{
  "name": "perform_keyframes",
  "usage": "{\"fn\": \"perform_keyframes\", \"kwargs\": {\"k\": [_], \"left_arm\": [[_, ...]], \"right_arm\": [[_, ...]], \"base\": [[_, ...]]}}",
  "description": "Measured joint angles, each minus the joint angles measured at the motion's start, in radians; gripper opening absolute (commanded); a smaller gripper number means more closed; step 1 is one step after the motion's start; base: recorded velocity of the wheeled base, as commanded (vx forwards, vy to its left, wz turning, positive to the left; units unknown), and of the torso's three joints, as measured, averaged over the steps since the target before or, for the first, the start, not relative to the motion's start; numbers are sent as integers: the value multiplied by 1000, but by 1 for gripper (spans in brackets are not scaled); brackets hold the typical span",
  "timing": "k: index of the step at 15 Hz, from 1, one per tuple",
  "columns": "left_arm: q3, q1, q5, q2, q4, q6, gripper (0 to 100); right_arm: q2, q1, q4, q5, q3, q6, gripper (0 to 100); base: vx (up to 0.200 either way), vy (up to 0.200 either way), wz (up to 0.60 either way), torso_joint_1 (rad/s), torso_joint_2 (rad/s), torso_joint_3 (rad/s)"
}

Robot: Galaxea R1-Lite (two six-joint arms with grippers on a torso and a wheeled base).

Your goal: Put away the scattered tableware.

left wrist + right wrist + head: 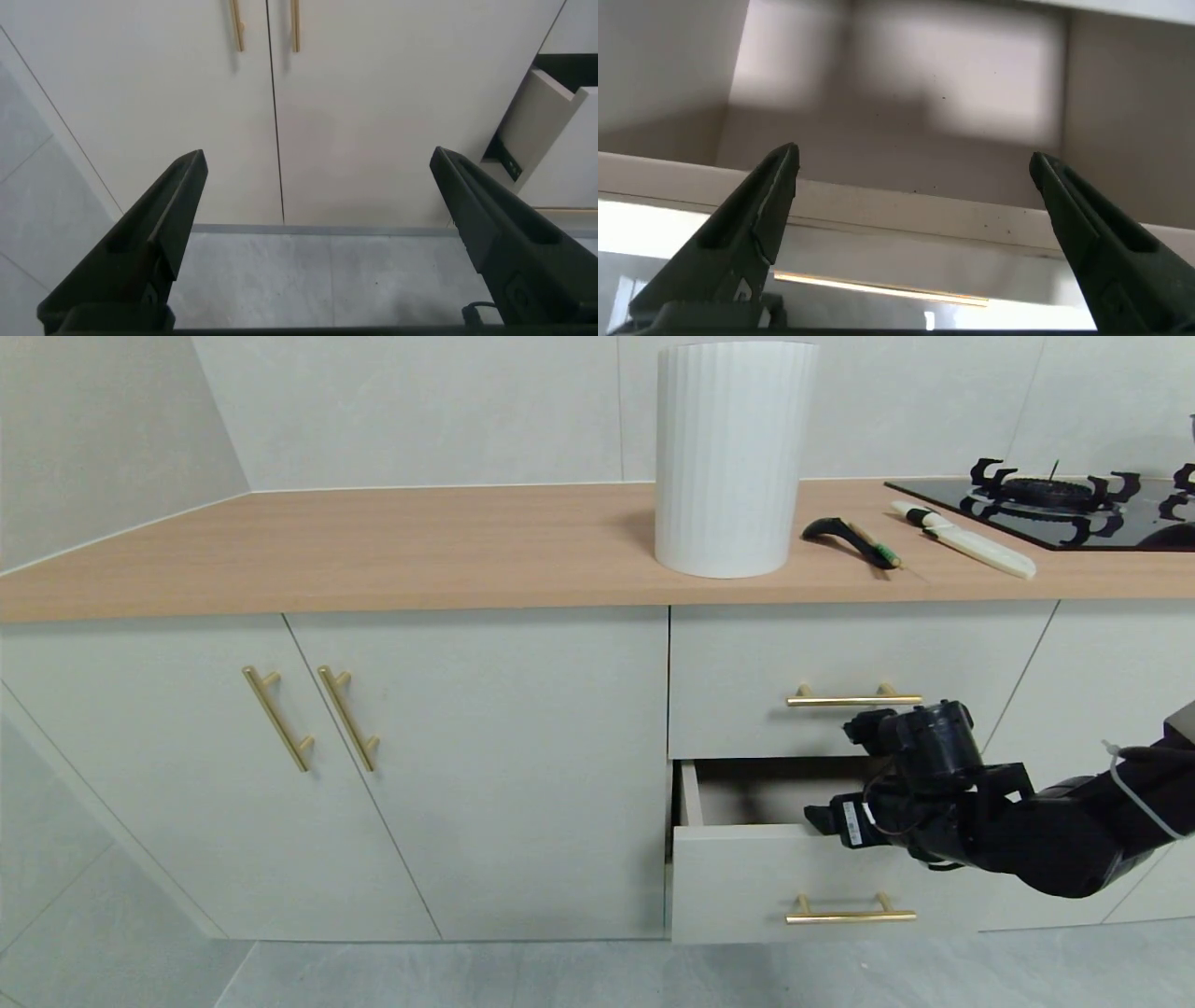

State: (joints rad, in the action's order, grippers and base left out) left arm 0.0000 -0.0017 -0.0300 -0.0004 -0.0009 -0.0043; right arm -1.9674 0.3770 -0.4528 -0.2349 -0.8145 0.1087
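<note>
At the open lower drawer, right hand (fingers spread)

Head camera looks forward and down over the counter. Left wrist camera faces the cupboard doors low down; right wrist camera sits close over the open drawer. The head view shares both.

**Wooden counter above the right gripper**

The light-brown wooden countertop runs well above the right gripper, which sits lower, at the cabinet front. Up and to the gripper's left stands a tall white ribbed cylindrical container, upright. Almost straight above the gripper lies a small black-handled utensil with a green part, near the container. Up and to the right lies a cream-white knife. Just past it, a black glass gas hob is set into the top.
</note>
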Motion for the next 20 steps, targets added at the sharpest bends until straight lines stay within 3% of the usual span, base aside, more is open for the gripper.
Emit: {"fn": "perform_keyframes", "kwargs": {"k": [7, 20], "left_arm": [[0, 0, 0, 0, 0, 0, 100], [0, 0, 0, 0, 0, 0, 100]], "right_arm": [[68, 19, 191, 3, 1, -29, 100], [194, 143, 582, 6, 6, -120, 100]], "base": [[0, 0, 0, 0, 0, 0], [0, 0, 0, 0, 0, 0]]}}
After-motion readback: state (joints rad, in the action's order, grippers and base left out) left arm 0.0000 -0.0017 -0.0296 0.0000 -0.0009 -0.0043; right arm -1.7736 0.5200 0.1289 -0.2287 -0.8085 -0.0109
